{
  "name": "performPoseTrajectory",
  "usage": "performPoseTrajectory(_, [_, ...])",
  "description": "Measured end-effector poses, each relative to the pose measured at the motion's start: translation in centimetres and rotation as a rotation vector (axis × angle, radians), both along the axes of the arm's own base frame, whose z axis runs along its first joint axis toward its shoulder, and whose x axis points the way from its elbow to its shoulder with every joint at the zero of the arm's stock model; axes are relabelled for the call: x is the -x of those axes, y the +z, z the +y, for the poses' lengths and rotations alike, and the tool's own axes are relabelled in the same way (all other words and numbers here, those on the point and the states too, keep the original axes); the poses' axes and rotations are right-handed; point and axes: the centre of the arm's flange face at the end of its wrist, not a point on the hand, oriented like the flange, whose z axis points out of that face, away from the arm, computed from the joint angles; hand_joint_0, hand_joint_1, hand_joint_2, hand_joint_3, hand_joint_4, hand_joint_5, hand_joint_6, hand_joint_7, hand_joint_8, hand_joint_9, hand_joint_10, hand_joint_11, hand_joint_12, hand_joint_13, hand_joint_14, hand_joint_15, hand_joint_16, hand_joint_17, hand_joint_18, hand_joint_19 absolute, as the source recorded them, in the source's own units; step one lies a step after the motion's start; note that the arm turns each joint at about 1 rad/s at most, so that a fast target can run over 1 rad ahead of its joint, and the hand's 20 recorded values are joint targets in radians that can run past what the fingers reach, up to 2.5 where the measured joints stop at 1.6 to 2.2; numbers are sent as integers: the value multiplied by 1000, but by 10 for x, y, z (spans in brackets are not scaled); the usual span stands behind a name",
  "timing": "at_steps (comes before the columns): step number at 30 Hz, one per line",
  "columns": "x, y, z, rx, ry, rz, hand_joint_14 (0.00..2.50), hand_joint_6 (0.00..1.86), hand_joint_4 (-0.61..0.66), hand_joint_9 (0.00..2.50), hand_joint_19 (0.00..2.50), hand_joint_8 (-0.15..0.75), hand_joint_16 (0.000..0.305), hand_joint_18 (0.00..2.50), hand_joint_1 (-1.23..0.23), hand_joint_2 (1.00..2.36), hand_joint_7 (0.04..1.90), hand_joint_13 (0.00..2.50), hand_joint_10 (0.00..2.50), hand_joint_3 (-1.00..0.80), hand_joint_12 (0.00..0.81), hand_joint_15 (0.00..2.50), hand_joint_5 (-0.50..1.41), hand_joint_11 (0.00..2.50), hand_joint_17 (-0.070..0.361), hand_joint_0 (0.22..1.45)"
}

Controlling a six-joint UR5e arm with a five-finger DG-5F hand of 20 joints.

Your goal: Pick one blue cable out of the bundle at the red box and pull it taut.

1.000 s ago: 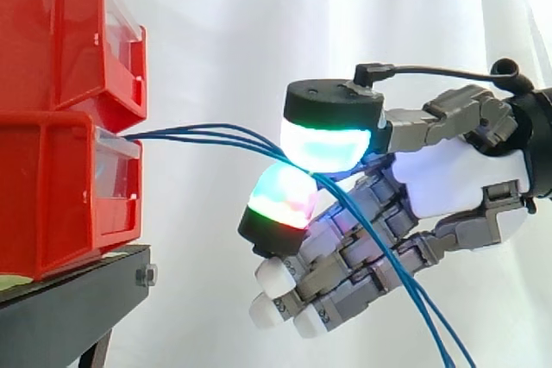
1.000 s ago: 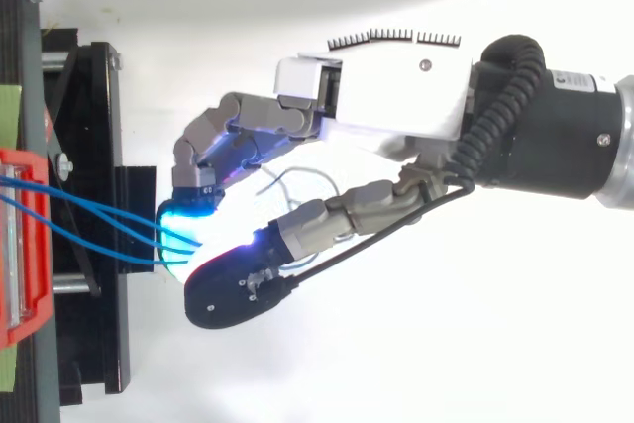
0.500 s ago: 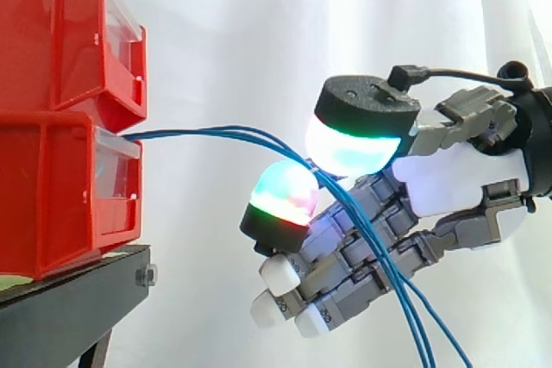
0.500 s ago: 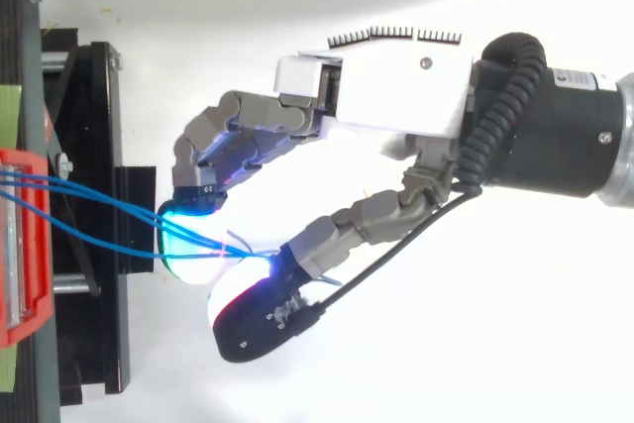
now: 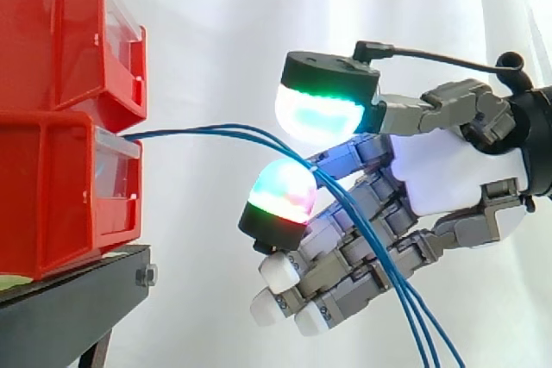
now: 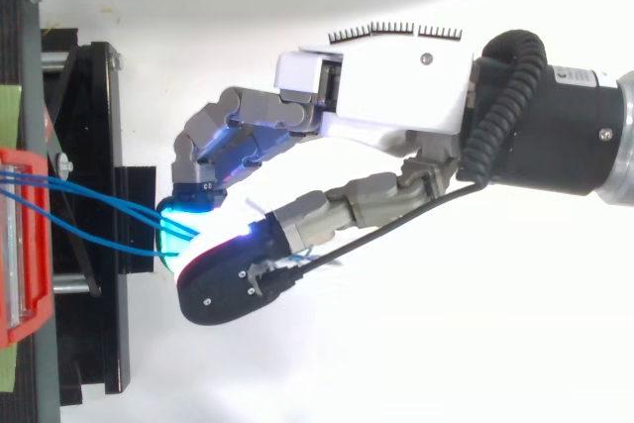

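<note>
While the blue cables (image 5: 216, 131) are leaving the front of the lower red bin (image 5: 52, 196), they're arcing gently to the right instead of running dead straight, so they're looking a bit slack. They're thin and bright blue, three strands by the look of it. They're bunching close together as they reach the hand (image 5: 448, 174).

In the side view they're lying over the top of a glowing finger pad (image 5: 283, 194) that's showing red, green and blue. From there they're sloping down across the bent grey fingers (image 5: 362, 256) and heading out of the bottom edge. The thumb pad (image 5: 321, 114), glowing cyan and green, is hovering just above them with a slim gap. So the thumb and that finger are sitting narrow, but nothing is getting pinched as far as the side view shows.

From the top view the cables (image 6: 89, 210) are spreading apart at the bin and converging toward the cyan glow, where the thumb is covering them. The hand (image 6: 396, 86) is reaching in from the right.

The lower bin is sitting under an upper red bin (image 5: 60, 32), and both are resting on the black stand (image 5: 69, 299) in front of the white curtain (image 5: 224, 23).
</note>
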Motion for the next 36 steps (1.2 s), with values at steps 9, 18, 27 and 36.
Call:
performPoseTrajectory(9, [0,1,0,-1,1,-2,3,931,60,662,49,319,51,378,-772,1015,933,348,10,-279,373,110,-200,500,114,661])
performPoseTrajectory(18, [-1,6,-1,0,-1,1,3,928,34,686,0,302,50,440,-898,1000,1043,377,11,-500,372,87,-197,494,113,790])
performPoseTrajectory(27, [0,7,-1,1,-1,9,3,924,59,690,0,298,50,459,-896,1000,934,391,11,-500,371,91,-193,491,113,760])
performPoseTrajectory(36, [1,6,-3,2,-2,20,3,927,79,692,0,300,51,443,-991,1000,932,385,13,-500,376,103,-186,506,115,569])
